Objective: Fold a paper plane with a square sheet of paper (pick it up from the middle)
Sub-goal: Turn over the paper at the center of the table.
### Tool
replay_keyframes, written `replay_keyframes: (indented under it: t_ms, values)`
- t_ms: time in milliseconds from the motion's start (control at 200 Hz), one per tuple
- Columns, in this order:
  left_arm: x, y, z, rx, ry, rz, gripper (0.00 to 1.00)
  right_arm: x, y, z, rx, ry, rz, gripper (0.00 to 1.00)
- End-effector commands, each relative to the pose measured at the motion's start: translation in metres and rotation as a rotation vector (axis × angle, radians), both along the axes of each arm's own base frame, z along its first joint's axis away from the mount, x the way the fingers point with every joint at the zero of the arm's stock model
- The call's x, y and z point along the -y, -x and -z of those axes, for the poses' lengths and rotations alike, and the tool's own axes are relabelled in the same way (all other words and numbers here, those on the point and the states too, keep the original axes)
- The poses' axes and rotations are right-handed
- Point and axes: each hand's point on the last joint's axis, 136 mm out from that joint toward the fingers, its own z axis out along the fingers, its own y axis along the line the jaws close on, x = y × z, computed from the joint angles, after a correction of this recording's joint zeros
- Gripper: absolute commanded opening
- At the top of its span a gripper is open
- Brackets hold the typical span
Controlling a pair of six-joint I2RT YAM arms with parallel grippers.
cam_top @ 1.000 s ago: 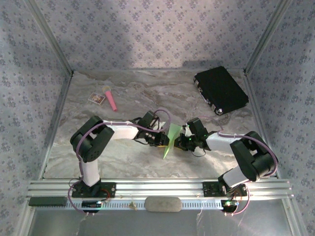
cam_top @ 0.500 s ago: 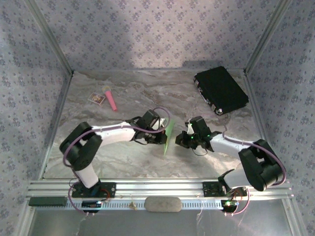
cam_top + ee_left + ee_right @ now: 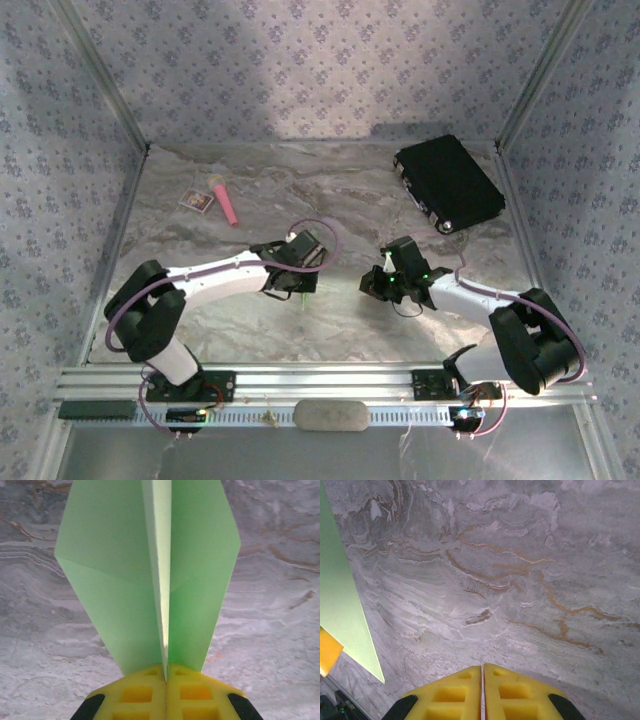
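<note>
Near the middle of the marble table [image 3: 220, 330], the left gripper [image 3: 300, 285] is pinched shut on the narrow end of the lime-green paper plane [image 3: 195, 570]. In the left wrist view the plane's two folded wings spread either side of a centre crease toward twelve o'clock. The right gripper [image 3: 383, 284] sits near it at three o'clock, jaws closed on nothing, while a black case [image 3: 448, 183] lies toward one o'clock and a pink stick [image 3: 225, 202] and white card [image 3: 197, 200] toward ten o'clock.
</note>
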Motion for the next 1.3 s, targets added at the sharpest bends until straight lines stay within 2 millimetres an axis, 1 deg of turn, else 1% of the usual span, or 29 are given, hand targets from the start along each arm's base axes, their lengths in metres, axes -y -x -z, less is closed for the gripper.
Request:
replay_keyframes:
  t_ms: [0, 270, 570, 760, 1089, 1294]
  values:
    - [-0.005, -0.003, 0.002, -0.01, -0.063, -0.026, 0.05, -0.001, -0.003, -0.001, -0.014, 0.014, 0.015, 0.11]
    - [-0.003, 0.0, 0.012, -0.051, -0.064, -0.036, 0.07, -0.001, -0.002, -0.004, -0.006, 0.01, 0.011, 0.16]
    - [-0.004, 0.001, 0.021, -0.081, -0.082, -0.049, 0.07, 0.001, 0.001, 0.0, -0.016, 0.022, 0.006, 0.17]
    - [-0.003, 0.002, 0.023, -0.087, -0.084, -0.05, 0.08, 0.001, 0.001, 0.002, -0.018, 0.026, 0.006, 0.17]
    - [-0.002, 0.001, 0.027, -0.1, -0.093, -0.056, 0.12, -0.003, 0.001, 0.005, -0.022, 0.02, -0.014, 0.18]
    - [-0.004, 0.001, 0.028, -0.098, -0.101, -0.061, 0.15, -0.006, 0.0, 0.002, -0.001, 0.007, -0.018, 0.18]
